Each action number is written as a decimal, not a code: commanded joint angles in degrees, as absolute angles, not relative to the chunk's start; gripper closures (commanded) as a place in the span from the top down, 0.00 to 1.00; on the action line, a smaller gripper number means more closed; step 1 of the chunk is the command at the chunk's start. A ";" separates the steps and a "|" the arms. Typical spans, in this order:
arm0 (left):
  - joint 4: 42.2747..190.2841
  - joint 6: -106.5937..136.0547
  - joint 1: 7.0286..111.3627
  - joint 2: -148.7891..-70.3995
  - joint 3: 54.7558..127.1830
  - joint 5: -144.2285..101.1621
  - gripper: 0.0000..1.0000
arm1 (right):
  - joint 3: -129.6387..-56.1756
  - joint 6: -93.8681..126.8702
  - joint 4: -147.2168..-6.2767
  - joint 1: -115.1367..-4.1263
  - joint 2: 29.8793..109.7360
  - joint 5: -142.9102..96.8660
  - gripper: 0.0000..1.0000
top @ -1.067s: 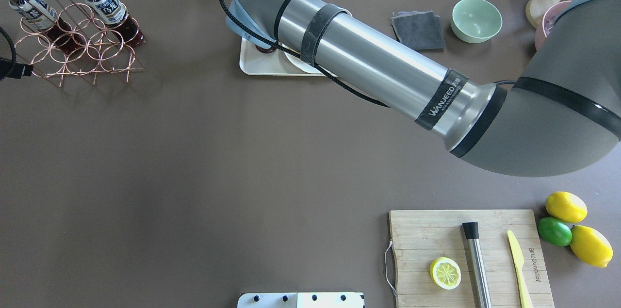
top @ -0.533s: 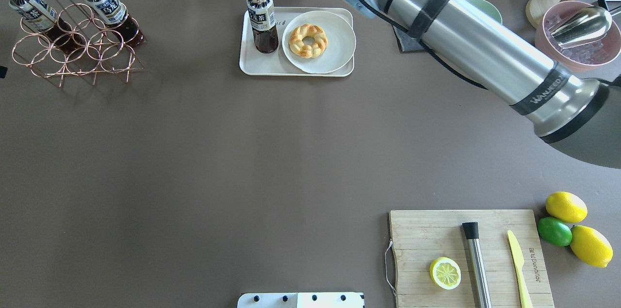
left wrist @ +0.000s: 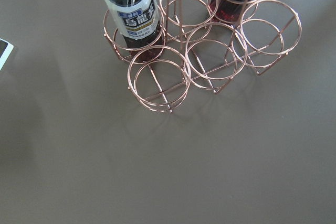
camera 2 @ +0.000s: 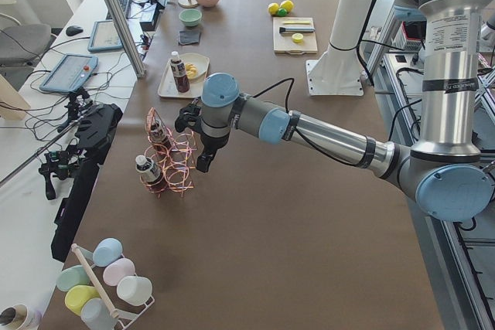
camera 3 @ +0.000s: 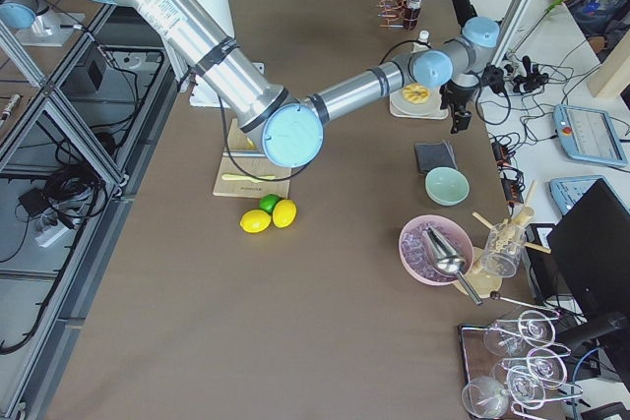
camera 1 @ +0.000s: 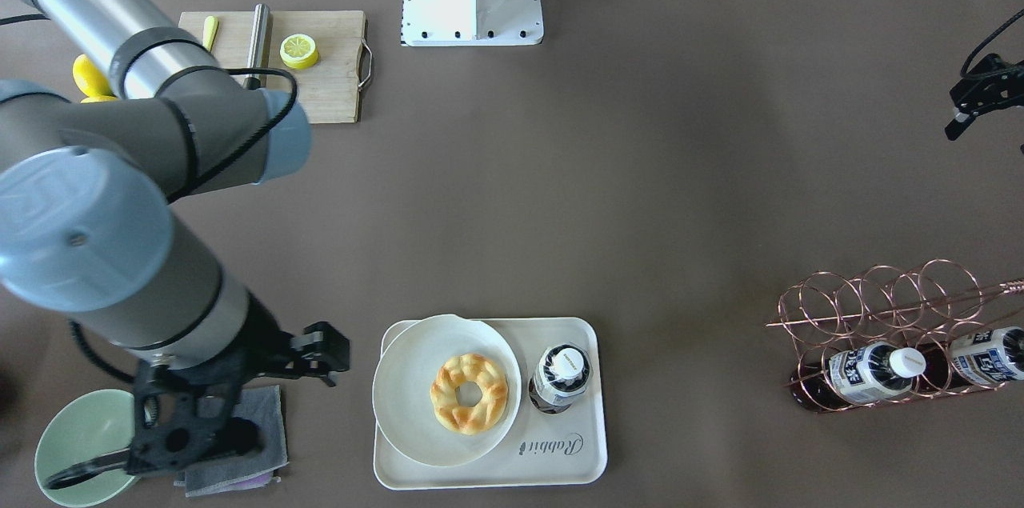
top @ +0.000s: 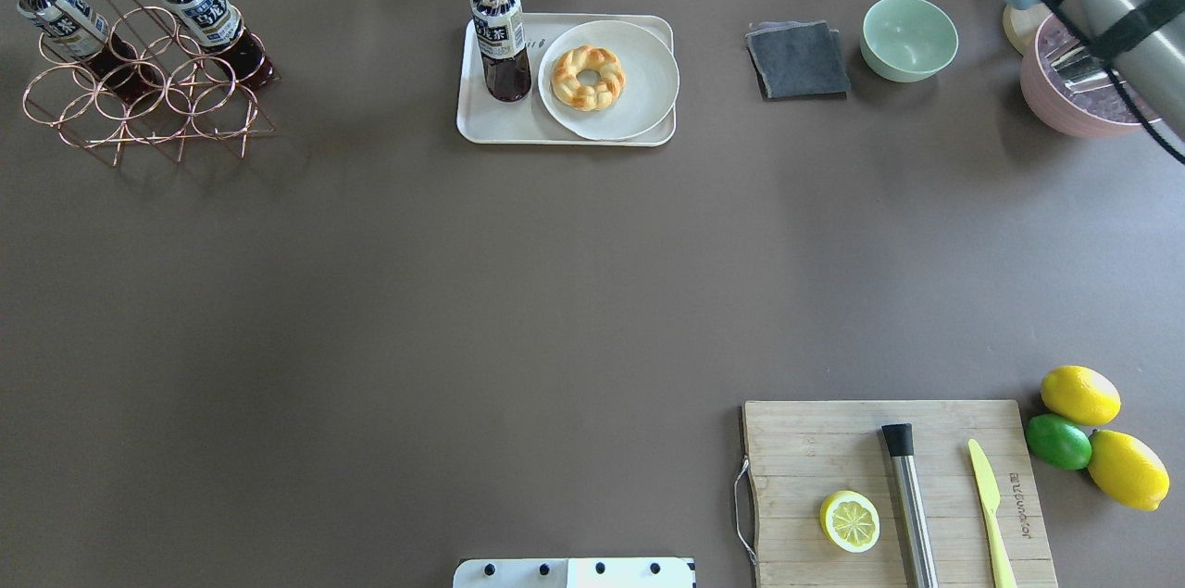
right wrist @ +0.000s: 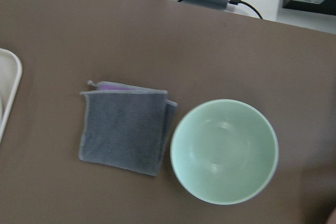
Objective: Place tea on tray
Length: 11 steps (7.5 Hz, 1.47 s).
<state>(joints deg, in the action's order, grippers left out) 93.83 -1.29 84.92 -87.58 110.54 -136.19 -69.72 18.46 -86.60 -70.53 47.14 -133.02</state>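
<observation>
Exterior front-facing: clear, white-capped tea (camera 1: 560, 377) is stood on the cream "Rabbit"-scripted tray (camera 1: 589, 406); left gripper (camera 2: 204, 161) and right gripper (camera 1: 88, 470) are open.

Tea (top: 500, 32) stands seemingly upright on the cream tray (top: 481, 120).

Robotics lab: teach pendant (camera 3: 594, 135), aluminium framing (camera 2: 117, 17), loose cables (camera 2: 31, 106).

A broad table (top: 370, 292) with a matte dark-brown top lies under soft, even light, and the shadows on it are faint. Along one side runs a white bench (camera 2: 27, 214) strewn with cables and a teach pendant (camera 2: 68, 73) — a grey office chair (camera 2: 19, 40) stands beyond it. An aluminium post (camera 2: 116, 13) rises at the bench's edge. The floor (camera 3: 59, 341) is grey.
</observation>
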 commanded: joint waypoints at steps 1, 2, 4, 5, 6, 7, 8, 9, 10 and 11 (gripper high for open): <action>90.36 -3.96 86.66 -87.63 109.34 -136.14 0.97 | -70.40 0.49 -87.62 -82.40 59.99 -136.23 0.99; 90.44 -2.48 86.57 -87.80 109.34 -134.66 0.97 | -71.88 -4.26 -88.32 -85.14 64.81 -135.53 0.99; 90.53 -0.18 85.61 -88.50 108.73 -131.40 0.97 | -75.38 -11.77 -89.72 -90.69 72.82 -135.35 0.99; 90.61 -0.18 85.61 -88.59 108.81 -131.40 0.97 | -82.46 -11.52 -97.31 -89.92 74.86 -132.92 1.00; 90.62 -0.18 85.52 -88.77 108.81 -131.31 0.97 | -85.49 -11.77 -102.17 -89.91 74.53 -129.67 1.00; 90.70 -0.18 85.60 -89.12 108.90 -131.31 0.97 | -85.52 -12.65 -102.48 -90.17 75.40 -129.64 1.00; 90.70 -0.18 85.52 -89.12 108.90 -131.31 0.97 | -85.52 -13.27 -102.05 -90.70 77.15 -129.73 1.00; 90.79 -0.26 85.52 -89.12 108.98 -131.22 0.97 | -85.43 -13.53 -102.13 -91.92 78.30 -129.73 1.00; 90.79 -0.44 85.52 -89.03 109.16 -131.31 0.97 | -85.52 -15.28 -102.04 -93.33 79.62 -129.73 1.00; 90.79 -0.61 85.60 -88.69 109.42 -131.31 0.97 | -84.82 -17.99 -101.95 -94.47 80.41 -129.73 1.00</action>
<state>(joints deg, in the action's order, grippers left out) 90.77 -0.34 85.53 -89.04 109.07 -131.28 -85.42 -14.37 -102.03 -92.35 78.58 -129.75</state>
